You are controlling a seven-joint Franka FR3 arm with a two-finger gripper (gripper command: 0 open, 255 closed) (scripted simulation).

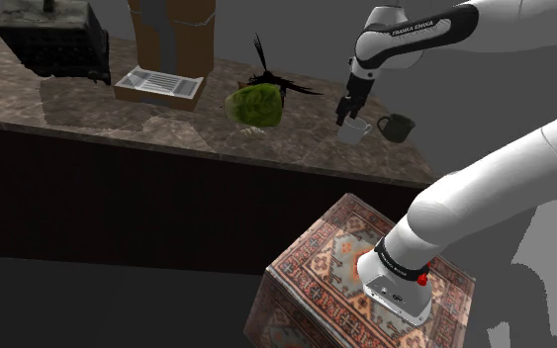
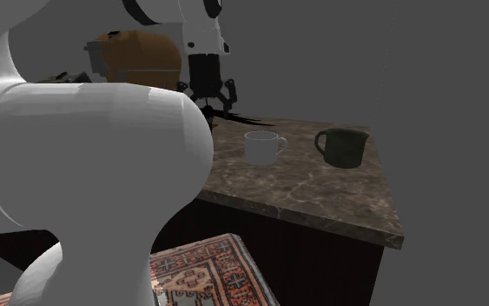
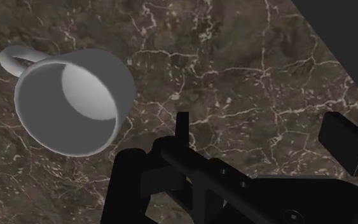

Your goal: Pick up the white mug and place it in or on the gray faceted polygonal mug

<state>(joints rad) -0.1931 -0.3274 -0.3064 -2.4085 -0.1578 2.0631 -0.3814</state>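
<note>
1. While my pincer [image 1: 347, 111] hangs over the marbled surface [image 2: 320, 193], its fingers are spread apart, gripping nothing.
2. White mug [image 1: 355, 130] stands upright just beside it, untouched.
3. Dark faceted mug [image 1: 397, 127] sits near the white one, not touching.

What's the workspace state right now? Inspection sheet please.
Surface: dark marbled counter, pale veins.
Job's things: white mug upright, nothing inside; dark mug upright beside it, apart.
Clutter: green lump, black spiky thing, tray, dark appliance.
Grippers: gripper open, above the counter next to the white mug, which is not between the fingers.
Cables: nothing seen.
Surroundings: rug-patterned stand, grey walls.
</note>
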